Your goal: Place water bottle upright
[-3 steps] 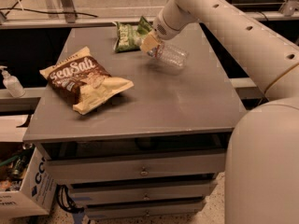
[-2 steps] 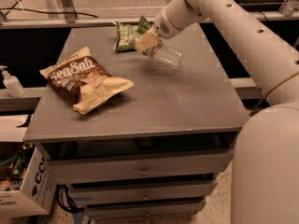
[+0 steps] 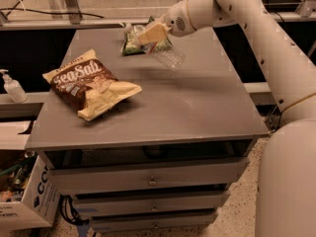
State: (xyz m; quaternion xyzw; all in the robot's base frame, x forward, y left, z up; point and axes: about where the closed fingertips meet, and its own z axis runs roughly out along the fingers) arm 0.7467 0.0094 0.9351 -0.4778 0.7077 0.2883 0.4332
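- While the grey metal drawer cabinet (image 3: 197, 107) offers us a broad flat top, its near right part is the only wide bare stretch. Setting down close to an edge could send the load to the floor.
- Our white jointed robot arm (image 3: 256, 28) reaches in from the right, across the back of the top.
- A brown-and-cream crinkled "Sea Salt" chip bag (image 3: 89, 85) lies flat at the left, well apart from our working spot.
- A green foil snack bag (image 3: 131, 43) lies at the back, just behind and below our hand. Lowering there would land the base on soft foil and tip it.
- The small clear ribbed plastic water bottle (image 3: 170, 57) hangs above the back of the top, tilted, its free end pointing down and to the right.
- Our beige two-finger gripper (image 3: 154, 34) is clamped on the water bottle's upper left end. We judge that letting go before the tilt is corrected would let it fall over and roll, and the thin plastic may slip.
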